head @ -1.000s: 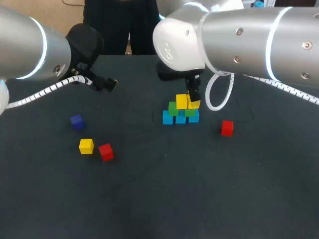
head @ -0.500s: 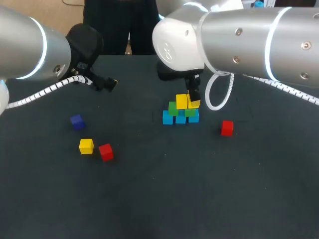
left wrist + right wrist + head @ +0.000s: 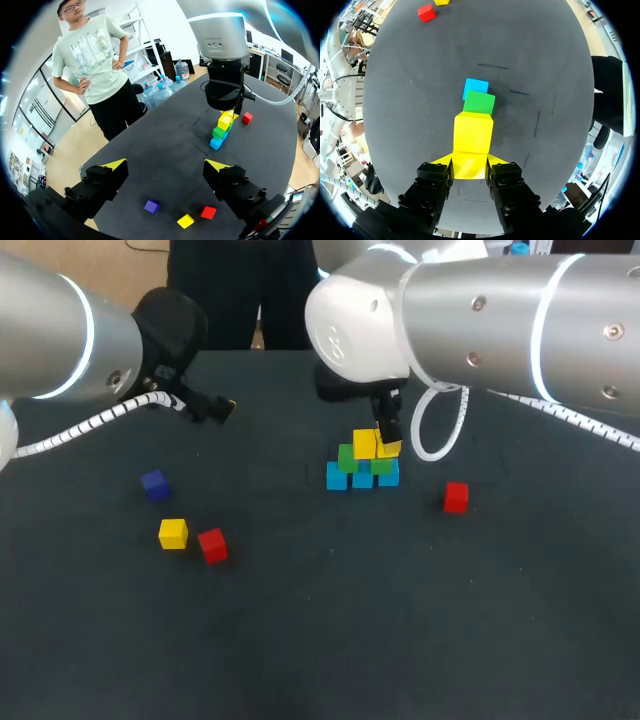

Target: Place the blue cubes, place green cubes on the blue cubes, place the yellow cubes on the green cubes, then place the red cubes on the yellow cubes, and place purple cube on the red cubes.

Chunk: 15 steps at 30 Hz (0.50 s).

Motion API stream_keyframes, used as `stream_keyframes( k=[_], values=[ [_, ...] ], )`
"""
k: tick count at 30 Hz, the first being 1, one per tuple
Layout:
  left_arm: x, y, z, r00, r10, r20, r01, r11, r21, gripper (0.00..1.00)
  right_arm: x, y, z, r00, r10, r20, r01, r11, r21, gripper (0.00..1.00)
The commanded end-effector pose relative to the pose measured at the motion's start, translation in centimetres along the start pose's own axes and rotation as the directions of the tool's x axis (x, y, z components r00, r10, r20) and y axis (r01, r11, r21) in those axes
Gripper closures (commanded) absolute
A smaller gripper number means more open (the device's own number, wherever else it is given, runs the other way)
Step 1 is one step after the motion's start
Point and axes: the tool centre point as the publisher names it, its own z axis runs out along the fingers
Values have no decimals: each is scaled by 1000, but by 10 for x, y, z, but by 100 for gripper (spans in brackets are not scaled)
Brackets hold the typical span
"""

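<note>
sitting on dark table (image 3: 320, 640): cube stack (image 3: 362, 462).

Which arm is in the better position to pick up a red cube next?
Probably left: the left gripper is open and free, with a red cube on its side. The right gripper is shut on a yellow cube at the stack.

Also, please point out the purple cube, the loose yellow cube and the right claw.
purple cube (image 3: 154, 484): head view, its middle.
loose yellow cube (image 3: 173, 534): head view, its middle.
right claw (image 3: 469, 164): right wrist view, midway between its yellow tips.
</note>
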Motion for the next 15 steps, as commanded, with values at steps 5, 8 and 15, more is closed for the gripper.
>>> stream_keyframes(
  k=[5,8,15],
  values=[
    [0,0,0,1000,1,2,-1,1000,1,0,-2,0,0,1000,-13,7,13,1000,-9,100],
    [0,0,0,1000,1,2,-1,1000,1,0,-2,1,1,1000,-13,11,13,1000,-15,100],
    [0,0,0,1000,1,2,-1,1000,1,0,-2,1,1,1000,-14,17,15,1000,-22,0]
  ],
)
